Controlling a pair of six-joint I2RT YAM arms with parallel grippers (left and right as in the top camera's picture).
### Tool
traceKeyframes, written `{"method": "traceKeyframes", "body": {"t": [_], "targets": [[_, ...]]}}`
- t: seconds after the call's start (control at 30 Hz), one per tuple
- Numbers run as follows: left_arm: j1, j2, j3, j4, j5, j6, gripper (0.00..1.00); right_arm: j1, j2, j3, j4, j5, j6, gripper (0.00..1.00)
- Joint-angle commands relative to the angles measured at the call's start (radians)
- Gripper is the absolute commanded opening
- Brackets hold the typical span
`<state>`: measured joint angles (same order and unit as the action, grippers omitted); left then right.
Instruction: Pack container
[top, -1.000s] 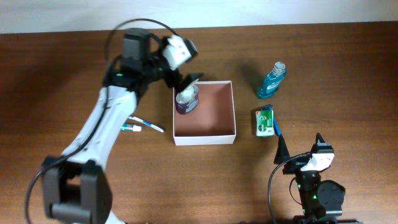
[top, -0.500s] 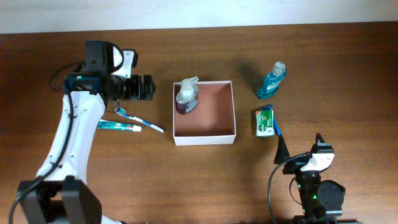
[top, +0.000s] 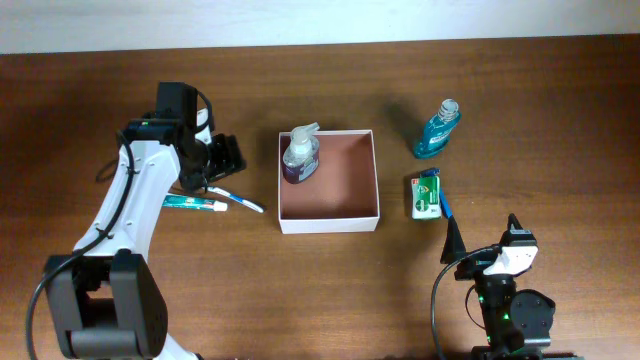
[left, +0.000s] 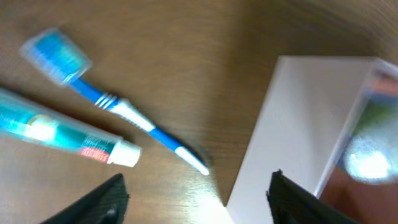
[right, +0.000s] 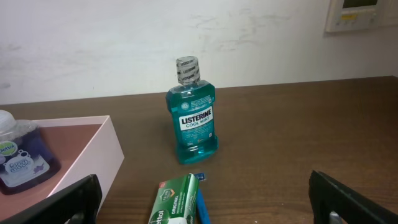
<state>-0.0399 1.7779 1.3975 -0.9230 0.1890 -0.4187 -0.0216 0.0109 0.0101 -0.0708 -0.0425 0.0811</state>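
The container (top: 355, 213), a square white box with a reddish-brown inside, stands mid-table with a purple soap bottle (top: 300, 158) in its far-left corner. Left of it lie a blue-and-white toothbrush (top: 228, 195) and a teal toothpaste tube (top: 192, 202). My left gripper (top: 228, 160) hovers just above them, open and empty. In the left wrist view the toothbrush (left: 118, 109) and the tube (left: 62, 130) lie ahead of the left gripper (left: 196, 202), with the container wall (left: 298, 130) on the right. My right gripper (top: 482, 235) rests open near the front edge.
A teal mouthwash bottle (top: 437, 130) stands right of the container. Nearer lies a green soap box (top: 424, 196) with a blue razor (top: 446, 207) beside it. The right wrist view shows the mouthwash bottle (right: 191, 121), the soap box (right: 174, 202) and the container corner (right: 93, 155).
My left arm has swung left from the soap bottle in the container and come down over the toothbrush and tube. The bottle stays in the container. The right arm has not moved.
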Motion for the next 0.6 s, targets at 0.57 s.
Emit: {"method": "traceKeyframes", "body": {"t": [0.57], "targets": [[0.076,0.007,-0.246,0.071,-0.151,-0.448,0.50,0.008,-0.005,-0.005,-0.005,0.009,0.001,0.98]]}}
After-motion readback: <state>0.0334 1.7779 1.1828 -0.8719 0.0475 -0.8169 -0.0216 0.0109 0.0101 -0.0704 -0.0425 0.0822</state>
